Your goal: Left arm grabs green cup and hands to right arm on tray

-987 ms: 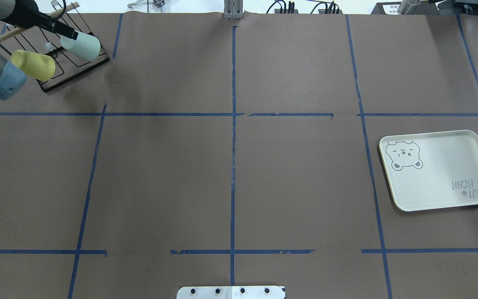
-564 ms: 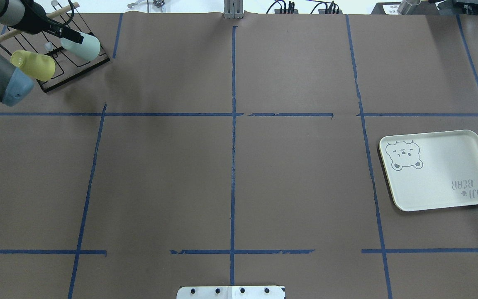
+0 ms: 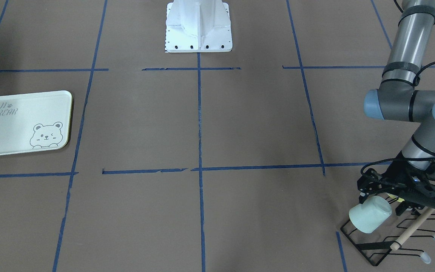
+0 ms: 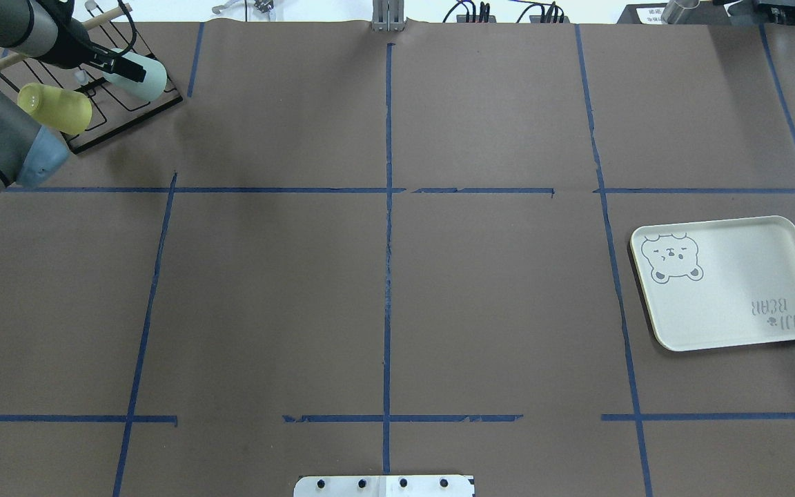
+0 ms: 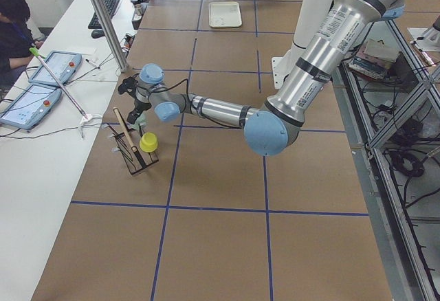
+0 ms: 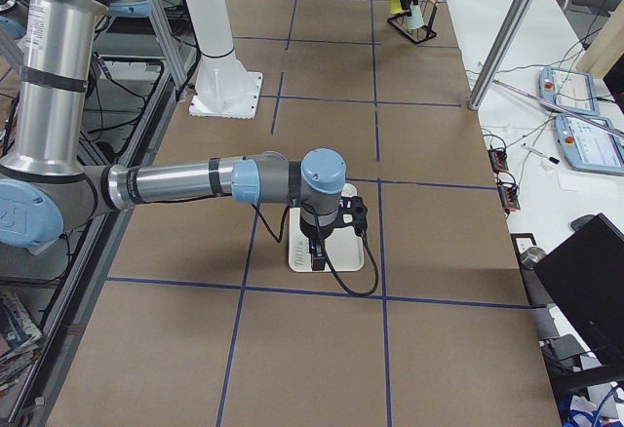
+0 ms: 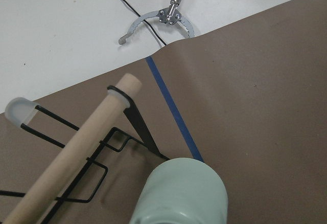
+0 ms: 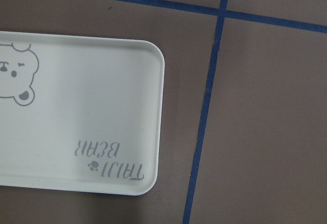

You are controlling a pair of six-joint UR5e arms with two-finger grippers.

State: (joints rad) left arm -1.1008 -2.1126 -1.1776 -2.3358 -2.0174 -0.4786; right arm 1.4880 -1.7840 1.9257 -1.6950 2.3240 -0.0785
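The pale mint green cup [image 4: 151, 78] hangs tilted on the black wire rack [image 4: 128, 114] at the table's far left corner, its base pointing outward. It also shows in the front-facing view [image 3: 370, 215] and at the bottom of the left wrist view [image 7: 184, 193]. My left gripper [image 4: 132, 69] is open, with its fingers astride the cup's base end. The tray [image 4: 729, 304] with the bear drawing lies empty at the right [image 3: 13, 128]. My right gripper [image 6: 319, 249] hovers over the tray's end [image 8: 76, 106]; I cannot tell whether it is open or shut.
A yellow-green cup [image 4: 59, 109] hangs on the same rack beside the green one. A wooden rod [image 7: 76, 147] runs along the rack's top. Blue tape lines cross the brown table cover. The robot's white base plate [image 3: 198, 30] sits at mid table edge.
My left gripper has moved lower over the green cup and covers more of it. The cup has hardly moved. The tray has not moved.
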